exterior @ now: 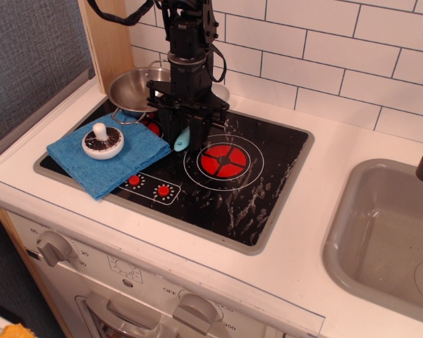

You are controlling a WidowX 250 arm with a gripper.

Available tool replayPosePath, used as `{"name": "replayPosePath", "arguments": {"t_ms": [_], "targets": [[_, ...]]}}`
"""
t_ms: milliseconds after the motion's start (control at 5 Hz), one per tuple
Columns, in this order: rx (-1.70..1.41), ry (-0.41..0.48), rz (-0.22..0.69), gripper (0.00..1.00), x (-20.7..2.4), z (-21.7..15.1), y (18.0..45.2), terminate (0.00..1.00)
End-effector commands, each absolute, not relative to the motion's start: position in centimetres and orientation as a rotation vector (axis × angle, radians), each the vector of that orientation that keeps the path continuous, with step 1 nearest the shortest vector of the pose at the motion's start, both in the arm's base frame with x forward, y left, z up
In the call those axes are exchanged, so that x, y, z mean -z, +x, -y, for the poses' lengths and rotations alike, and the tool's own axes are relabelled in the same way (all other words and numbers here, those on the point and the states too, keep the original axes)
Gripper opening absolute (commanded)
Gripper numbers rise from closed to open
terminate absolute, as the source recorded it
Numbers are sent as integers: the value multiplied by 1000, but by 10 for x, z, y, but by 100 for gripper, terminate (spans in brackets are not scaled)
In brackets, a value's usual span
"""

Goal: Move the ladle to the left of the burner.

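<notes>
On the black hob there was 1 fully visible burner [223, 161], its red centre cut into 4 wedges, and part of a 2nd red ring showed under the steel pan [144, 88] at the back left. 2 small red control dots [149, 185] sat near the front edge. 1 blue cloth [109, 153] lay over the hob's left side, with 1 white-knobbed lid [103, 141] on it. The gripper [185, 127] hung just left of the burner, opened around the ladle [182, 139]; only its light blue handle end showed clearly, pointing down between the cloth and the burner rings. Whether that tip touched the glass could not be told. The arm hid most of the ladle's bowl. 1 grey sink [345, 232] sat well apart to the right.
</notes>
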State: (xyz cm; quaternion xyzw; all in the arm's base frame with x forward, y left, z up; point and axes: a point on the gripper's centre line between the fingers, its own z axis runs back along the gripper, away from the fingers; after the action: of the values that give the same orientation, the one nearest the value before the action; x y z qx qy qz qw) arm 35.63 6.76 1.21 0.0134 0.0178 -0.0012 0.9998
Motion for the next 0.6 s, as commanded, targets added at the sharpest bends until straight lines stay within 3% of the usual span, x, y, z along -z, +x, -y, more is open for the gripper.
{"name": "replayPosePath", "arguments": {"t_ms": [0,200,400], "targets": [[30,34,79,100,-51,-66,352,0],[45,38,142,100,-74,-63,348,0],[41,35,155,100,-79,-64,343,0]]}}
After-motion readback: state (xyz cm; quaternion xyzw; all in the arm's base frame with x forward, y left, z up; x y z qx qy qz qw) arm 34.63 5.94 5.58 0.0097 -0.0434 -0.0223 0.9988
